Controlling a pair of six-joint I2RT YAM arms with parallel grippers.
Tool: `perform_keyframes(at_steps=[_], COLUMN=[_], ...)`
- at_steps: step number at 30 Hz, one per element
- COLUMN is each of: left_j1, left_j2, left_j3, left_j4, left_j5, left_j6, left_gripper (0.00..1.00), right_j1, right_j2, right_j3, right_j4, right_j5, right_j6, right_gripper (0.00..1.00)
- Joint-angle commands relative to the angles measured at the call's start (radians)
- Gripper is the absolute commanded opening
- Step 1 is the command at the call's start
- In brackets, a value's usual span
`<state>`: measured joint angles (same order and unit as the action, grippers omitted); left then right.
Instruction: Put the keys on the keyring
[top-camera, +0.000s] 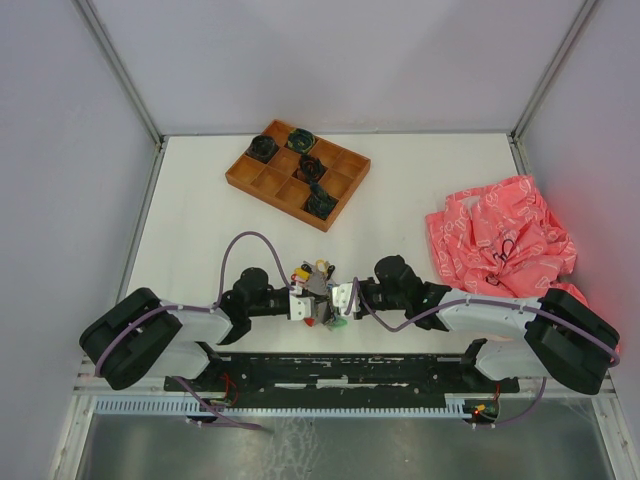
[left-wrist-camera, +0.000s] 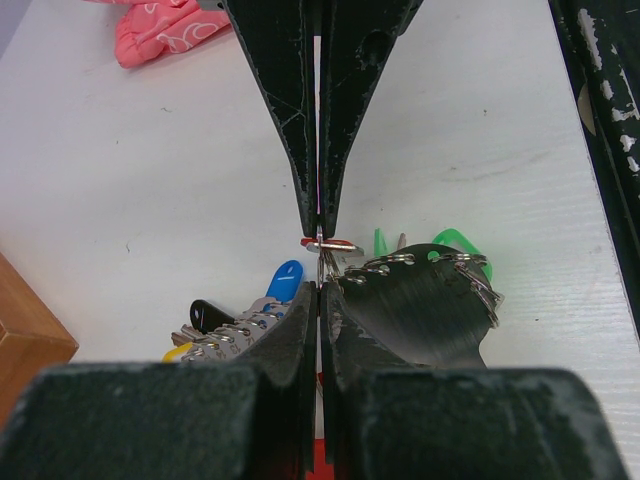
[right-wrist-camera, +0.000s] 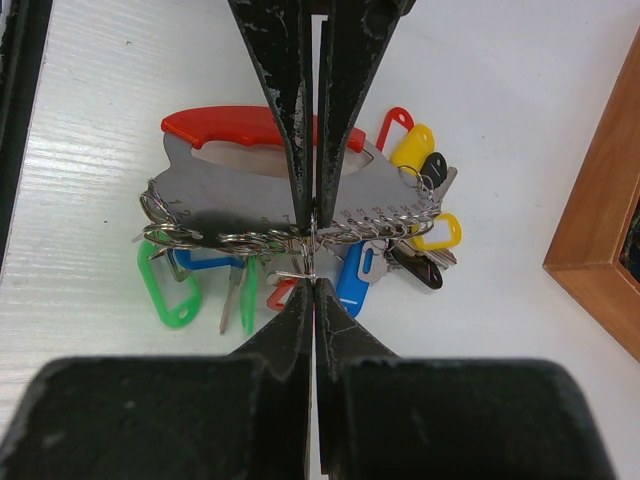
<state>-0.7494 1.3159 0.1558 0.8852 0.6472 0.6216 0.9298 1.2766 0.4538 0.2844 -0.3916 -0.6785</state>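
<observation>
The keyring (right-wrist-camera: 235, 190) is a grey metal plate with a red curved handle and a row of split rings. It lies between both grippers at the table's near middle (top-camera: 320, 285). Keys hang from it with green (right-wrist-camera: 165, 290), blue (right-wrist-camera: 355, 280), yellow (right-wrist-camera: 415, 145) and black tags. My left gripper (left-wrist-camera: 319, 288) is shut on the plate's edge; its fingers (right-wrist-camera: 285, 120) enter the right wrist view from the top. My right gripper (right-wrist-camera: 313, 282) is shut on a small split ring with a red-tagged key (right-wrist-camera: 281, 293), held against the plate's edge.
A wooden compartment tray (top-camera: 250, 175) holding dark coiled bundles (top-camera: 320, 203) stands at the back. A crumpled pink cloth (top-camera: 500, 235) lies at the right. A black rail (top-camera: 340, 370) runs along the near edge. The tray's corner shows in the right wrist view (right-wrist-camera: 600, 200).
</observation>
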Motion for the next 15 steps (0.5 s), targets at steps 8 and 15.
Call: perform_keyframes(at_steps=[8, 15], left_j1=[-0.005, -0.005], left_j2=[-0.006, 0.002], left_j3=[0.017, 0.022], left_j4=[0.077, 0.081], left_j5=[0.015, 0.017], left_j6=[-0.019, -0.026], left_gripper=[0.03, 0.03], right_j1=[0.012, 0.014], right_j2=[0.0, 0.007], right_j3=[0.024, 0.028], right_j4=[0.047, 0.063], right_j5=[-0.029, -0.033], right_j6=[0.019, 0.036], right_gripper=[0.01, 0.01])
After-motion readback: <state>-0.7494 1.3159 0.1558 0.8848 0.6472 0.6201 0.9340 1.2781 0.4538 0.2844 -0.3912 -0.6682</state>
